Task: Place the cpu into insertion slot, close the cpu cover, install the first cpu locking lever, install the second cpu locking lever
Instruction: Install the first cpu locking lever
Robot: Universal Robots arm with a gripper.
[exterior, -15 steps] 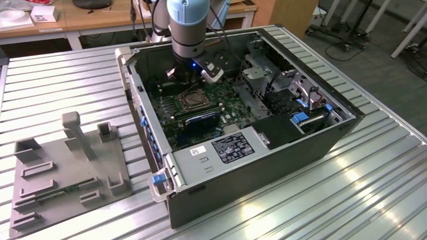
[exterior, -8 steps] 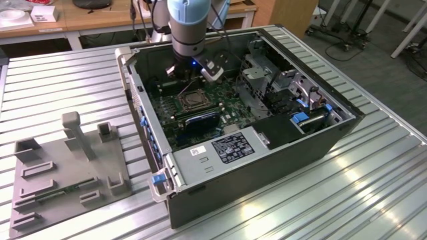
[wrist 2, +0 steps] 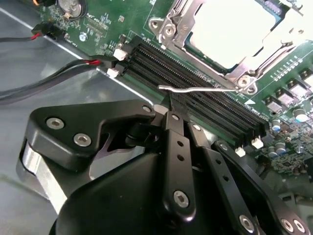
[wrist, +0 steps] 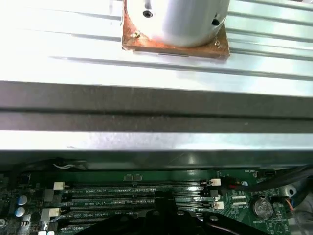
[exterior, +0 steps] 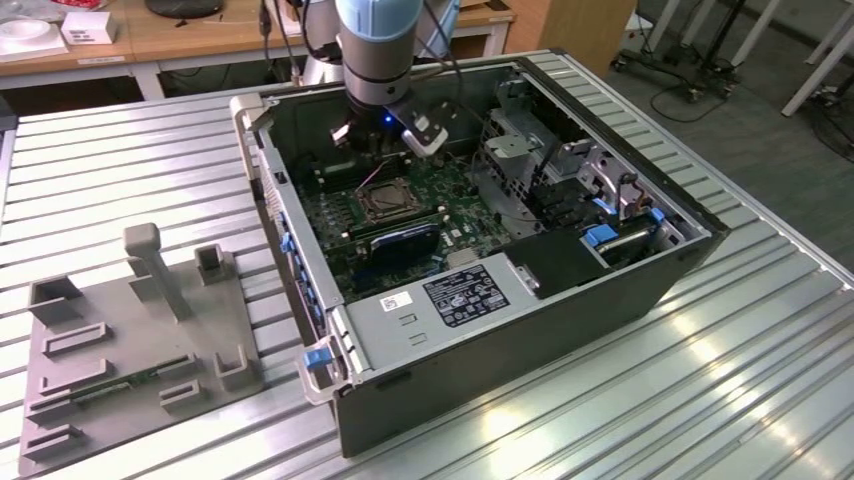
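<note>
Counts 1 gripper [wrist 2: 171, 105], 1 cpu [wrist 2: 234, 27], 1 insertion slot [wrist 2: 161, 27], 1 cpu cover [wrist 2: 215, 66], 1 locking lever [wrist 2: 205, 89] | finds cpu seated in slot, cover flat around it, across the memory slots [wrist 2: 161, 61] from the jaws | sees jaws pressed together, tips at the memory slots' near edge, just beside the lever.

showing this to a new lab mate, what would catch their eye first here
First the open computer case on the slatted metal table, with the robot arm reaching into it over the green motherboard. In the second wrist view, the bright cpu sits framed by the cpu cover, and a thin cpu locking lever juts over the memory slots just ahead of the hand.
</note>
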